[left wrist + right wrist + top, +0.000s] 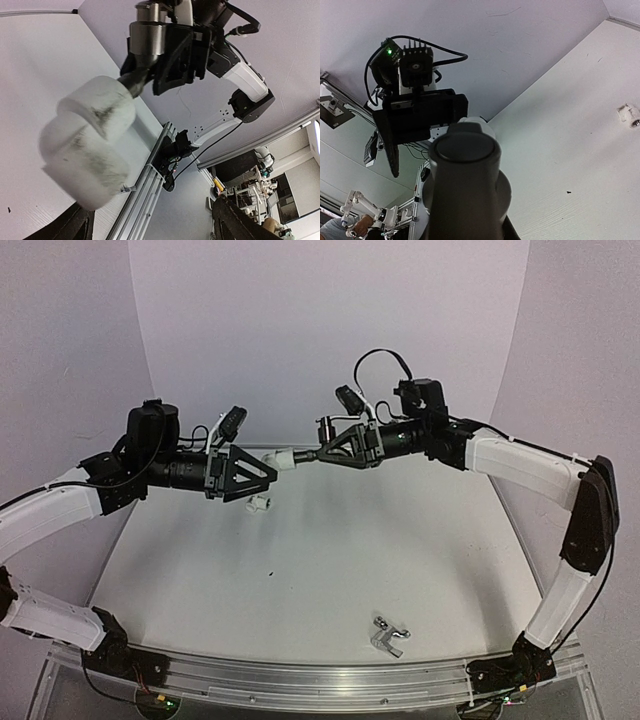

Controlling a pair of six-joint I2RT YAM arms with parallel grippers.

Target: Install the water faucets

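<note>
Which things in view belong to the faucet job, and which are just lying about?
In the job:
- dark faucet, clamped in the right gripper
- white fitting on its tip, by the open left gripper
- chrome faucet, lying near the front edge

Lying about:
- second white fitting, loose on the table, untouched
</note>
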